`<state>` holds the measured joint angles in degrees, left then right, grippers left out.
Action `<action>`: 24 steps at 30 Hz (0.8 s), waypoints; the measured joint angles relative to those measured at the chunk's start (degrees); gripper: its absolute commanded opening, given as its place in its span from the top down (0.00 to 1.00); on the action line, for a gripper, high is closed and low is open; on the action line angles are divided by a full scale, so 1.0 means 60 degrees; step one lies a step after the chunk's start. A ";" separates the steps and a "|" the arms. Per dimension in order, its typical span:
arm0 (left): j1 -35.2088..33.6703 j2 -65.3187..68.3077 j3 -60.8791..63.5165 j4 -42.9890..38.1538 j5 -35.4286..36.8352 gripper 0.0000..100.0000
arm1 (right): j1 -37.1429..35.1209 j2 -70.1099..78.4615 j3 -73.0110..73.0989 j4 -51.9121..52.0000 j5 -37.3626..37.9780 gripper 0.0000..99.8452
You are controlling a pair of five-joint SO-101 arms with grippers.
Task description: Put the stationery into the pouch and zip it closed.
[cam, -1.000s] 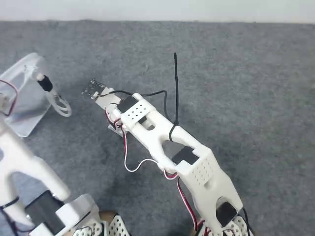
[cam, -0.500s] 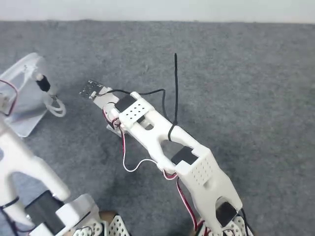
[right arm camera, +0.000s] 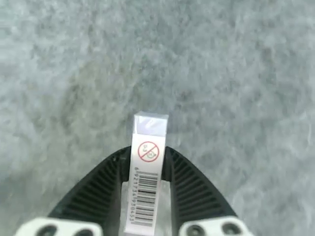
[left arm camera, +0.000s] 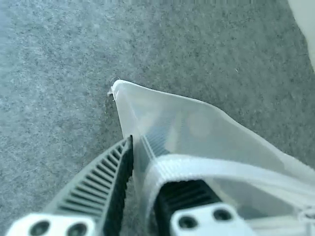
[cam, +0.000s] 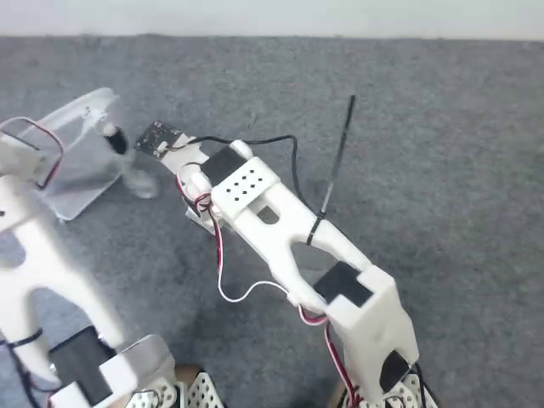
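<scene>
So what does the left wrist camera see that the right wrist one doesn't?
Left wrist view: the left gripper clamped on the edge of the translucent pouch. Right wrist view: the right gripper pinching a small white barcoded stick. Both look down on the same grey mat.

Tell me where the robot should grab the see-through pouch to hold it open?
Probably on the white zipper band at the pouch mouth, coming from the open side with one finger on each side of the wall, as the left gripper has it. The clear walls look thin and floppy.
</scene>
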<state>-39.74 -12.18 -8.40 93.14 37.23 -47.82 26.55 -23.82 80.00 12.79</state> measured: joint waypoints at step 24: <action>0.3311 0.0000 -0.0234 0.0879 -0.1114 0.99 | 0.0015 -0.4234 0.0000 0.2872 -0.0044 0.99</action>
<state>-19.87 -12.18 -9.80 98.42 30.55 -47.74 1.14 -23.82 97.23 12.53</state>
